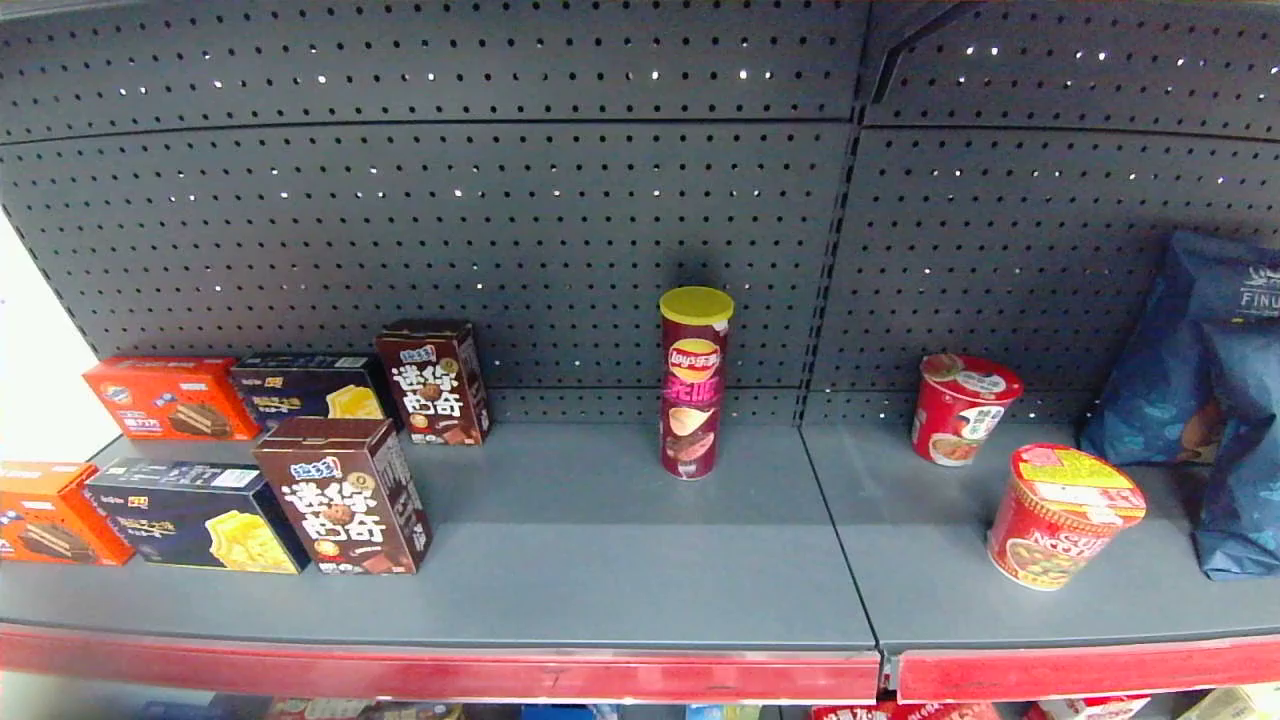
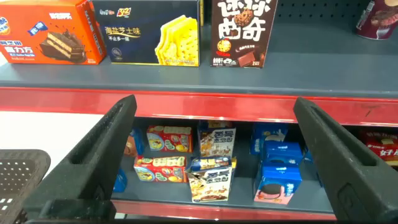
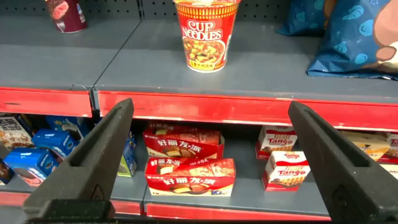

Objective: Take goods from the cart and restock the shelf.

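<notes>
shelf | boxes left | chip can centre | noodle cups, blue bags right

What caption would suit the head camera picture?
Grey shelf holding snack boxes at left, a yellow-lidded chip can mid-shelf, two red noodle cups and blue bags at right.

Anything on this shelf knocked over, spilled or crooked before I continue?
Nothing stands out. The boxes sit in tidy rows, the chip can and noodle cups stand on their bases, and the blue bags lean against the back panel. Nothing spilled.
</notes>
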